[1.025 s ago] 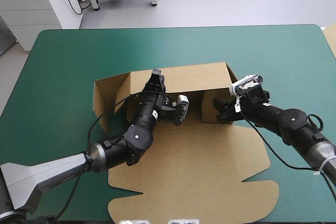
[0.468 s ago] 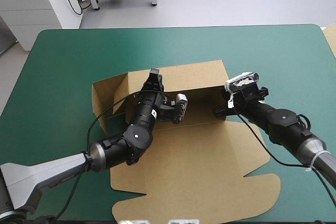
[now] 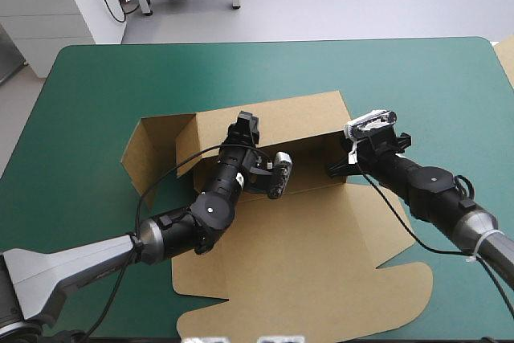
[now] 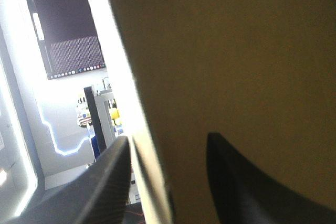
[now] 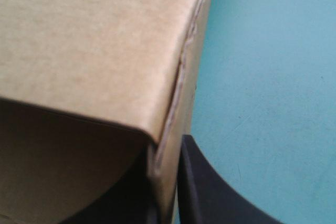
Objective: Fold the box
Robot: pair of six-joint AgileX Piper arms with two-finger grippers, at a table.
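Note:
The brown box (image 3: 305,238) lies mid-table with its lid flat toward the near edge, its back wall raised, and a side flap (image 3: 148,146) splayed out to the left. My left gripper (image 3: 247,128) stands at the back wall's top edge. In the left wrist view its black fingers (image 4: 107,182) are apart, open, with the wall's edge (image 4: 236,51) running between them. My right gripper (image 3: 336,168) is at the box's right end. In the right wrist view it (image 5: 160,153) is shut on the upright right wall (image 5: 94,35) at the corner, one finger (image 5: 210,187) outside.
Bare teal-green cover (image 3: 418,86) lies beyond and to both sides of the box. A pale edge of more board (image 3: 507,58) shows at the table's right edge. A white cabinet (image 3: 56,6) stands beyond the far left corner.
My right gripper shut on the right wall. My left gripper opened at the back wall and shifted slightly right. The left flap swung outward to the left.

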